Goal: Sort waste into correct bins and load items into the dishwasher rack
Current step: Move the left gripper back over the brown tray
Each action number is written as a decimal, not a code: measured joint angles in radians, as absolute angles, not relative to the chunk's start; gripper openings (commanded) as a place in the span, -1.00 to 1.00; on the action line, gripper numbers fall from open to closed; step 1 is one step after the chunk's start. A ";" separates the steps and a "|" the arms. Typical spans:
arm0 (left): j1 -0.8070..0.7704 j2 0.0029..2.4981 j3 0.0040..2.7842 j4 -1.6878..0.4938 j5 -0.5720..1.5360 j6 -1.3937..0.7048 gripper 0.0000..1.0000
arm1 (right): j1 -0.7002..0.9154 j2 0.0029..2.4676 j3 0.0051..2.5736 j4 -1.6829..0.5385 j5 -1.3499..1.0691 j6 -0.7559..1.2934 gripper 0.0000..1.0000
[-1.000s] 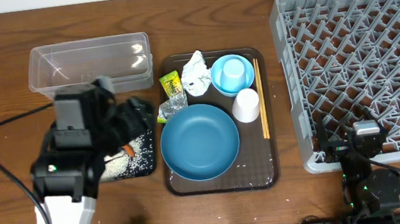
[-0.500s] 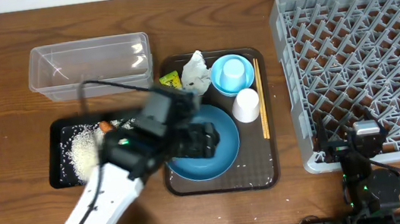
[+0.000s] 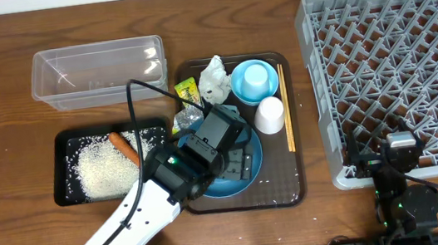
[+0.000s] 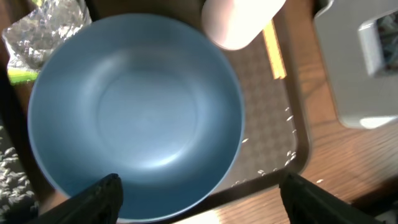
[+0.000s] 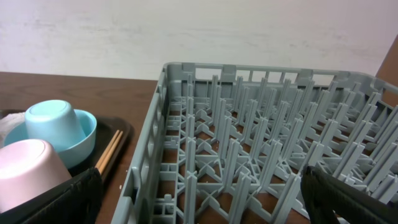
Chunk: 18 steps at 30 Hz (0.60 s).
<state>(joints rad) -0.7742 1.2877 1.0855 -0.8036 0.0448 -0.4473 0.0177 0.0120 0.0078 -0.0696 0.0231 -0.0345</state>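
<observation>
One dark blue plate (image 4: 137, 106) lies at 6 o'clock on the serving tray (image 4: 267, 137); we judge it rigid, smooth and slippery, best pinched at the rim. Our left gripper (image 4: 199, 186) hovers above it, jaws wide, empty.

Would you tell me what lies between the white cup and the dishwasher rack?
In the overhead view, the wooden chopsticks lie beside the white cup on the brown tray; then bare table up to the rack.
</observation>
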 measured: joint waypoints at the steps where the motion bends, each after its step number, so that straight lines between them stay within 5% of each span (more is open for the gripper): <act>1: -0.775 1.288 1.085 -0.785 0.047 -0.457 0.75 | 0.018 0.012 0.008 -0.070 0.023 -0.035 0.99; 9: -0.775 1.291 1.085 -0.578 0.061 -0.475 0.74 | 0.018 0.012 0.008 -0.070 0.023 -0.035 0.98; 18: -0.774 1.423 1.088 -0.671 0.062 -0.475 0.76 | 0.018 0.012 0.008 -0.070 0.023 -0.035 0.99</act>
